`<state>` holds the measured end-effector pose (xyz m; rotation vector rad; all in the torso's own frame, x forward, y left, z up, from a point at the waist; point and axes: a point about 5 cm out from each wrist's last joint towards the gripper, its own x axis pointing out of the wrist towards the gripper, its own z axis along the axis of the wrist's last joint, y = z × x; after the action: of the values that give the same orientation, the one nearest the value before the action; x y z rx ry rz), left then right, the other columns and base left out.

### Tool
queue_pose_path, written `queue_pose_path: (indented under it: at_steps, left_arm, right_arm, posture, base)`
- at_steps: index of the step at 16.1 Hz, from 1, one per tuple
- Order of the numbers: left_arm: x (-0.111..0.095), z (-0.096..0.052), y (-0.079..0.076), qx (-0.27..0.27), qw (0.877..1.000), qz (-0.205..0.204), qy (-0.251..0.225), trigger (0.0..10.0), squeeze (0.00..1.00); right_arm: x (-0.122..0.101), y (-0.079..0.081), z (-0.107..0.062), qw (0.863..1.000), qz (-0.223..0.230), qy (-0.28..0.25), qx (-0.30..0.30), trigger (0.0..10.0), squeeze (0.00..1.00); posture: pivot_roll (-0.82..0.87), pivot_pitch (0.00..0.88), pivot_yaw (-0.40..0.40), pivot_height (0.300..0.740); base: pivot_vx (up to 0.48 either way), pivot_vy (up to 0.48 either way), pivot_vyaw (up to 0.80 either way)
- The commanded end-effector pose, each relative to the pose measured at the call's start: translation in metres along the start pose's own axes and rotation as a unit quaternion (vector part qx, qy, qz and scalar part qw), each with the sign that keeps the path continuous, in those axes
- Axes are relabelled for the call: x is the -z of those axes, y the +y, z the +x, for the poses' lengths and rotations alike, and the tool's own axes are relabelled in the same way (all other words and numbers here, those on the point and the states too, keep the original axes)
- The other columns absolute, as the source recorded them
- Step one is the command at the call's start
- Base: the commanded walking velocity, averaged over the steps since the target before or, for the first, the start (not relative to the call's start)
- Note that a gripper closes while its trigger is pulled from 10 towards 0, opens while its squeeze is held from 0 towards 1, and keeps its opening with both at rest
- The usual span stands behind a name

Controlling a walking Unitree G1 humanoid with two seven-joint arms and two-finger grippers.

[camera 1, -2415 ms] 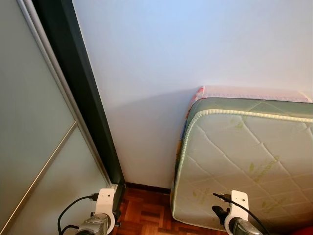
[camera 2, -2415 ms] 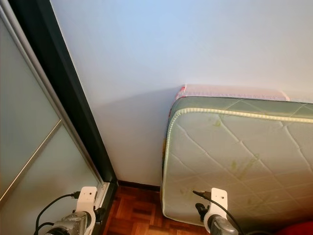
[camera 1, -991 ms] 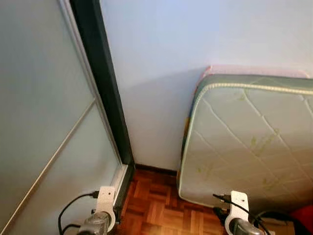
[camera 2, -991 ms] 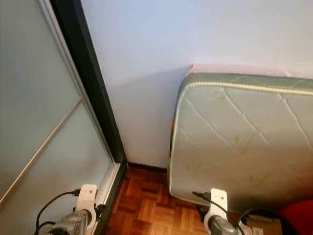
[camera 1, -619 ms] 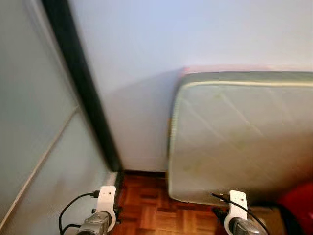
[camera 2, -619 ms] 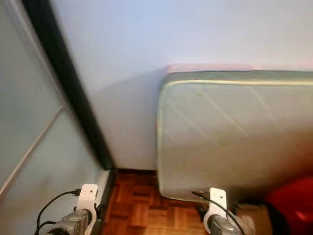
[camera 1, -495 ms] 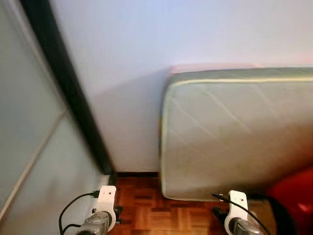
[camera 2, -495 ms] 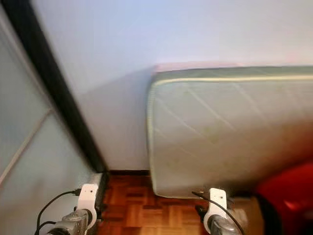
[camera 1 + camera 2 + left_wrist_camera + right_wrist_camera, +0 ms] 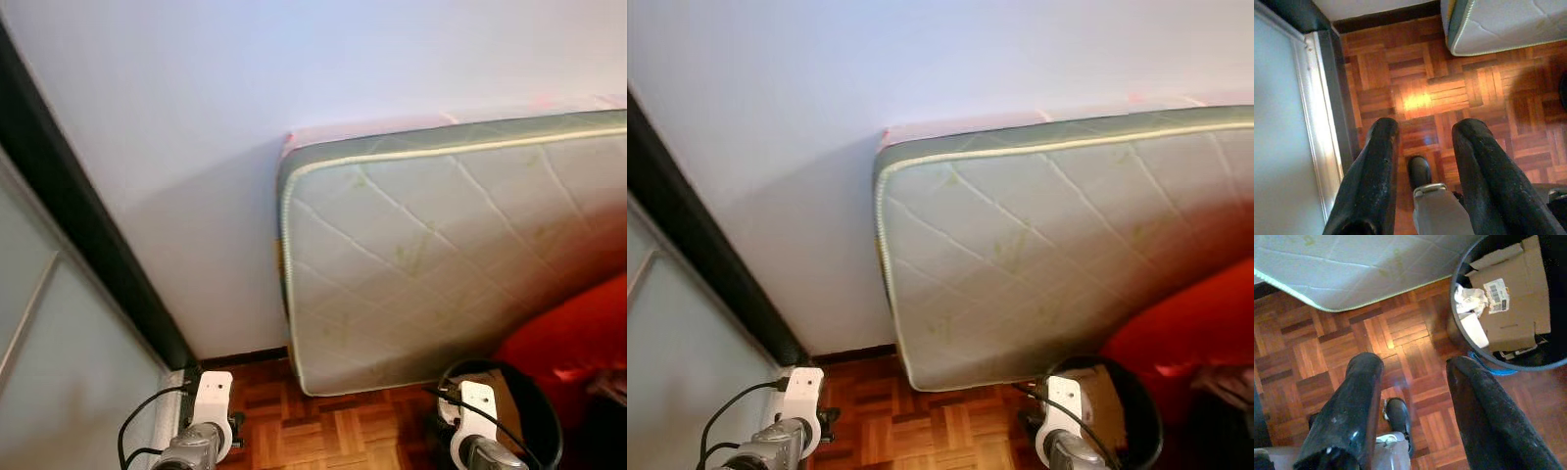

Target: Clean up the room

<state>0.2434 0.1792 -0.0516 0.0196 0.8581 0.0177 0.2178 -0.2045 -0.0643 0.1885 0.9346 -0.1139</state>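
Note:
A black round bin [image 9: 1508, 308] stands on the parquet at my lower right, holding flattened cardboard [image 9: 1513, 298] and crumpled paper. Its rim also appears in the head views as the bin [image 9: 534, 392]. My right gripper [image 9: 1410, 369] hangs open above the floor beside the bin with nothing between its fingers. My left gripper [image 9: 1422, 134] is open too, over bare parquet near the sliding door track. Both wrists show at the bottom of the head views.
A pale quilted mattress [image 9: 441, 264] leans on its edge against the white wall. A dark-framed frosted sliding door [image 9: 59, 323] is on the left. Something red [image 9: 578, 343] sits at the right, behind the bin. Parquet floor [image 9: 1425, 88] lies below.
The camera has swung right: the door has slid toward the left edge, the mattress is more central, and the bin and red object have come into view. The arms keep their pose.

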Motion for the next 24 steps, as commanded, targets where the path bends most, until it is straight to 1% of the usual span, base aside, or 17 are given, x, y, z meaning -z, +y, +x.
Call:
queue_pose_path:
  at_steps: [1, 4, 5, 6, 7, 8, 14, 16, 21, 24]
  left_arm:
    - [0.0023, -0.0002, -0.0002, -0.002, 1.000, 0.002, 0.002, 10.0, 0.00]
    - [0.0017, -0.0002, -0.0004, -0.006, 1.000, 0.002, -0.001, 10.0, 0.00]
    - [0.0017, -0.0002, 0.0008, -0.006, 1.000, 0.013, 0.001, 10.0, 0.00]
    - [0.0019, -0.0002, 0.0010, -0.007, 1.000, 0.013, 0.003, 10.0, 0.00]
    - [0.0031, -0.0003, 0.0013, -0.009, 1.000, 0.002, 0.008, 10.0, 0.00]
    - [0.0032, -0.0003, 0.0017, -0.009, 1.000, 0.001, 0.008, 10.0, 0.00]
    - [0.0007, -0.0002, 0.0037, -0.010, 1.000, 0.018, 0.006, 10.0, 0.00]
    - [-0.0002, 0.0000, 0.0032, -0.011, 1.000, 0.020, 0.006, 10.0, 0.00]
    - [-0.0007, -0.0001, 0.0040, -0.010, 1.000, 0.029, 0.005, 10.0, 0.00]
    - [-0.0002, -0.0002, 0.0043, -0.010, 1.000, 0.028, 0.005, 10.0, 0.00]
  right_arm:
    - [0.0029, -0.0030, -0.0006, 1.000, 0.003, 0.006, 0.004, 10.0, 0.00]
    - [0.0026, -0.0037, -0.0007, 1.000, -0.003, 0.007, 0.003, 10.0, 0.00]
    - [0.0029, -0.0027, -0.0006, 1.000, -0.002, 0.007, 0.002, 10.0, 0.00]
    - [0.0028, -0.0027, -0.0006, 1.000, -0.001, 0.006, 0.002, 10.0, 0.00]
    - [0.0028, -0.0024, -0.0005, 1.000, -0.001, 0.006, 0.002, 10.0, 0.00]
    - [0.0030, -0.0021, -0.0005, 1.000, 0.000, 0.007, 0.003, 10.0, 0.00]
    - [0.0020, -0.0011, -0.0002, 1.000, 0.000, 0.007, 0.003, 10.0, 0.00]
    - [0.0005, -0.0014, -0.0002, 1.000, -0.004, 0.004, 0.002, 10.0, 0.00]
    - [-0.0007, -0.0017, -0.0002, 1.000, 0.009, -0.010, 0.012, 10.0, 0.00]
    - [0.0000, -0.0021, -0.0003, 1.000, 0.004, -0.008, 0.016, 10.0, 0.00]
  posture:
    - [0.03, 0.000, -0.007, 0.740]
    - [0.03, 0.000, -0.015, 0.740]
    - [0.03, 0.000, -0.010, 0.740]
    - [0.03, 0.000, -0.010, 0.740]
    - [0.03, 0.000, -0.007, 0.740]
    - [0.03, 0.000, -0.004, 0.740]
    - [0.04, 0.000, 0.013, 0.740]
    - [0.04, 0.000, 0.002, 0.740]
    - [0.02, 0.000, 0.003, 0.740]
    - [0.02, 0.000, -0.002, 0.740]
  base:
    - [0.000, 0.000, -0.78]
    - [0.000, 0.000, -0.78]
    - [0.000, -0.472, -0.78]
    - [0.000, -0.472, -0.78]
    - [0.000, 0.000, -0.78]
    - [0.000, 0.000, -0.78]
    - [0.000, 0.000, -0.78]
    - [0.000, 0.000, -0.78]
    - [0.000, 0.000, 0.00]
    - [0.000, -0.247, 0.00]
